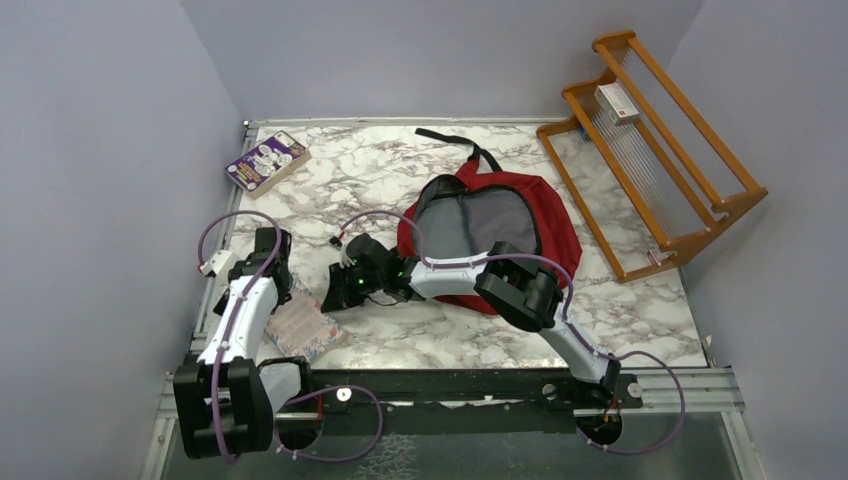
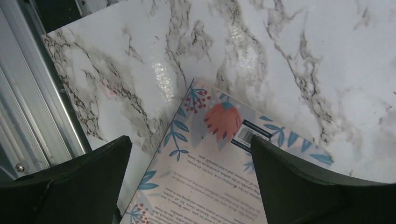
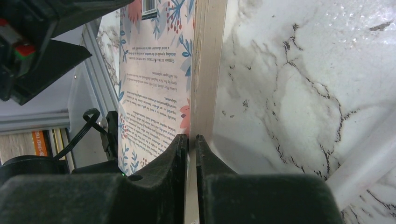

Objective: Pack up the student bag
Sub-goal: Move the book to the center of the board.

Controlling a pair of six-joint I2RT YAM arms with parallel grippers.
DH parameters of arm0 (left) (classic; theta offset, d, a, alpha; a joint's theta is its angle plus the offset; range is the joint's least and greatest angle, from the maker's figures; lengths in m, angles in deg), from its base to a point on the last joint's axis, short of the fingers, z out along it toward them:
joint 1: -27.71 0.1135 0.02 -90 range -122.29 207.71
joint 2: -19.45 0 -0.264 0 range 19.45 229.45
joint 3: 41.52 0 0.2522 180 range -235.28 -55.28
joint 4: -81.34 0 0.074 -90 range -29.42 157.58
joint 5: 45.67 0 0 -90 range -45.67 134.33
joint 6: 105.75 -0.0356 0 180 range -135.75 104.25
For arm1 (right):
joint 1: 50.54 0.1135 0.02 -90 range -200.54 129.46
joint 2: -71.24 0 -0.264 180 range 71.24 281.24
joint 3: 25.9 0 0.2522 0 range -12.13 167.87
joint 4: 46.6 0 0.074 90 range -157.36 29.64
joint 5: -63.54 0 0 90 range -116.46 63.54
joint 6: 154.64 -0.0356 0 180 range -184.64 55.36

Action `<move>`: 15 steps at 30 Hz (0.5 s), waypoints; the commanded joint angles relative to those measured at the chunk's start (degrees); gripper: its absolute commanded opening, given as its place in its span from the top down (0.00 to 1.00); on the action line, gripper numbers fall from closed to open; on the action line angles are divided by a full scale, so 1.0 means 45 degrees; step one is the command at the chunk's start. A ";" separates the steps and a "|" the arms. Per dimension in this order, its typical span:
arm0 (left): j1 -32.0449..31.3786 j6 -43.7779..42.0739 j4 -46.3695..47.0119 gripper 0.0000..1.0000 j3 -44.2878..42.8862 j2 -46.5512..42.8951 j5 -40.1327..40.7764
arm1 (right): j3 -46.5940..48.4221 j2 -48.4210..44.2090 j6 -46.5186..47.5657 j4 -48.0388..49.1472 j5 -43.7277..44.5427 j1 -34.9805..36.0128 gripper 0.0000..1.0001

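The student bag (image 1: 545, 215), a red backpack with grey lining, lies open mid-table with its black strap toward the back. A floral-covered book (image 1: 300, 325) lies flat near the front left. My right gripper (image 1: 338, 290) reaches left across the bag's front. In the right wrist view its jaws (image 3: 192, 137) are closed to a thin gap on the cream page edge of the book (image 3: 154, 70). My left gripper (image 2: 191, 140) hovers open over the book's corner (image 2: 210, 177), touching nothing.
A purple book (image 1: 266, 162) lies at the back left corner. A wooden rack (image 1: 650, 150) leans at the right with a small box (image 1: 617, 103) on it. The table's metal rail (image 2: 42, 116) runs close to the floral book's left.
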State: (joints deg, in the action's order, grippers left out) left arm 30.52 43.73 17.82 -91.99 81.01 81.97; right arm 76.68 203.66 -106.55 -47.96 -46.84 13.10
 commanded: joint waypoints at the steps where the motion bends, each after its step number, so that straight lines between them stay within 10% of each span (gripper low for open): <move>1: 0.1243 -0.1250 0.1662 0.01 0.0479 -0.0015 -0.1456 | -0.0155 -0.0058 0.0541 -0.1008 -0.0028 -0.0105 0.84; 15: 0.2814 -0.2341 0.5284 0.01 0.2358 0.0428 -0.5699 | 0.0085 -0.0067 0.0499 -0.1291 -0.0001 -0.0180 0.74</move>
State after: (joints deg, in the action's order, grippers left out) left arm 43.13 36.37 37.12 -84.78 83.67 67.66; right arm 76.86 203.66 -105.57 -48.87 -47.37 12.96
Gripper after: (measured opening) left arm 0.987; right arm 0.248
